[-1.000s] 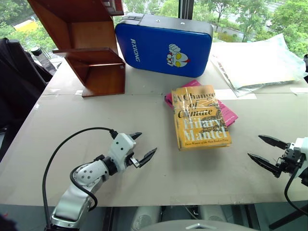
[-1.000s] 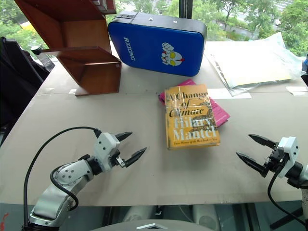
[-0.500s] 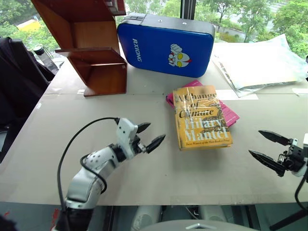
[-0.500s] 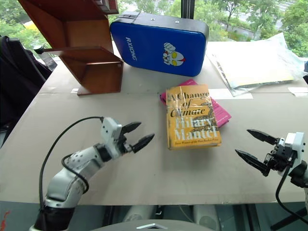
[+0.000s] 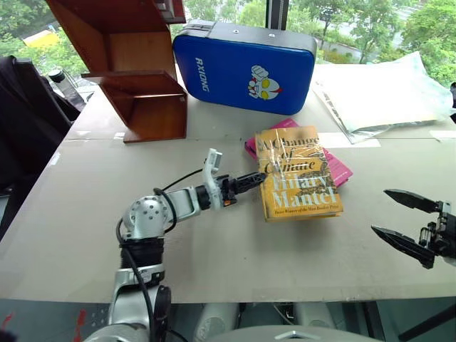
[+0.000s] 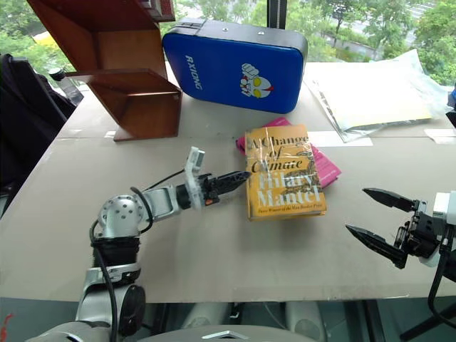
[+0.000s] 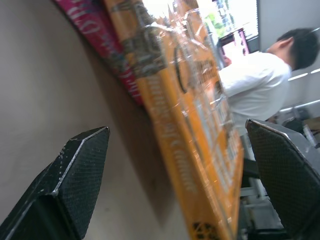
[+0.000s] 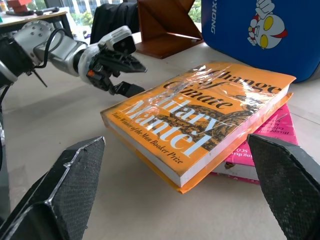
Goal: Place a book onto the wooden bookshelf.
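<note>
The book [image 5: 298,173], a thick yellow-gold hardback, lies flat near the middle of the bench [image 5: 85,214], cover up, resting partly on a thinner pink book [image 5: 340,169] whose edges stick out from under it at about 12 and 3 o'clock. From the book, the wooden bookshelf [image 5: 135,78] stands well apart at about 10 o'clock, near the far left corner of the bench, its reddish-brown slanted panels and boxy compartment facing the viewer. A blue hard case [image 5: 246,64] stands on edge at roughly 12 o'clock from the book, just beside the bookshelf. At about 2 o'clock lies a clear plastic sheet [image 5: 388,92] over pale paper.

The left gripper [image 5: 251,181] reaches in from the book's 9 o'clock side, its tips right at the spine edge. In the left wrist view its two black fingers [image 7: 75,175] stand wide apart, one low beside the bench and the other above the cover, with the book's spine between them; they are not closed on it. A person in a white shirt [image 7: 255,85] sits in the background of that view.

The right gripper [image 5: 406,221] hovers off the book's 4 o'clock side, near the bench's front right edge, well apart from the book, its fingers spread wide and holding nothing.
</note>
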You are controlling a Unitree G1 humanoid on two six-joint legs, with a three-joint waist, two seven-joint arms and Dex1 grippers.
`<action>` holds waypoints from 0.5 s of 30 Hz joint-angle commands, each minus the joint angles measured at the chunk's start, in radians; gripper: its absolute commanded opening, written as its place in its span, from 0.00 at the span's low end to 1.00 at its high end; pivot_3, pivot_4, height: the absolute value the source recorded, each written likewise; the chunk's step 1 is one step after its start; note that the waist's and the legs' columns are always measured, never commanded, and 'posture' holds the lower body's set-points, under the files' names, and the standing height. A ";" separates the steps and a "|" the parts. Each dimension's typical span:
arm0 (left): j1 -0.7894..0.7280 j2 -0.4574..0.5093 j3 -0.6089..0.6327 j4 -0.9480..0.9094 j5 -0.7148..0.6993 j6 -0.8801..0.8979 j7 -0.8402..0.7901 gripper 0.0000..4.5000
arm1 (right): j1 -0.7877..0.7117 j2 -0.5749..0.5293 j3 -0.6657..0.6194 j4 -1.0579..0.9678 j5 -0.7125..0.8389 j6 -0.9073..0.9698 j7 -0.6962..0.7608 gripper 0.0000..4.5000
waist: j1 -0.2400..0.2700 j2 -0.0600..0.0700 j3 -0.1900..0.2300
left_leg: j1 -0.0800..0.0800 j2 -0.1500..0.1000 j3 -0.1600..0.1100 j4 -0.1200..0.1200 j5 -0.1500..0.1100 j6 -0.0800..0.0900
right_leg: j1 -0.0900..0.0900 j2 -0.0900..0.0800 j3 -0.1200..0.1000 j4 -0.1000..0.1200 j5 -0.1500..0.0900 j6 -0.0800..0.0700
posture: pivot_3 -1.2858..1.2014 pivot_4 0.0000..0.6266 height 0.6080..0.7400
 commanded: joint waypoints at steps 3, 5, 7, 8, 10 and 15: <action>-0.109 -0.073 0.039 0.189 -0.040 0.122 0.039 1.00 | 0.015 -0.010 -0.066 -0.055 0.028 0.023 -0.026 1.00 | -0.002 -0.001 0.000 | 0.000 0.000 0.000 0.002 0.000 0.000 | 0.000 0.000 0.000 0.002 0.000 0.000 | 0.52 0.24 1.00; -0.156 -0.095 0.056 0.259 -0.026 0.142 0.063 1.00 | 0.019 -0.010 -0.071 -0.058 0.028 0.027 -0.027 1.00 | -0.003 -0.001 0.001 | 0.000 0.000 0.000 0.002 0.000 0.000 | 0.000 0.000 0.000 0.003 0.000 0.000 | 0.52 0.24 1.00; -0.200 -0.112 0.068 0.319 -0.014 0.159 0.077 0.94 | 0.021 -0.010 -0.073 -0.059 0.028 0.029 -0.029 1.00 | -0.001 -0.001 0.001 | 0.000 0.000 0.000 0.002 0.000 0.000 | 0.000 0.000 0.000 0.003 0.000 0.000 | 0.52 0.24 1.00; -0.217 -0.117 0.076 0.341 -0.012 0.167 0.080 0.88 | 0.022 -0.010 -0.074 -0.060 0.028 0.029 -0.030 1.00 | -0.001 -0.001 0.001 | 0.000 0.000 0.000 0.002 0.000 0.000 | 0.000 0.000 0.000 0.003 0.000 0.000 | 0.52 0.24 1.00; -0.237 -0.121 0.088 0.362 -0.009 0.180 0.079 0.72 | 0.022 -0.008 -0.075 -0.063 0.027 0.030 -0.032 1.00 | -0.002 -0.001 0.001 | 0.000 0.000 0.000 0.002 0.000 0.000 | 0.000 0.000 0.000 0.003 0.000 0.000 | 0.52 0.24 1.00; -0.253 -0.138 0.148 0.360 -0.038 0.259 0.106 0.23 | 0.037 0.000 -0.085 -0.081 0.028 0.029 -0.042 1.00 | -0.001 -0.001 0.001 | -0.001 0.000 0.000 0.002 0.000 0.000 | 0.000 -0.002 0.001 0.002 0.000 0.000 | 0.52 0.24 1.00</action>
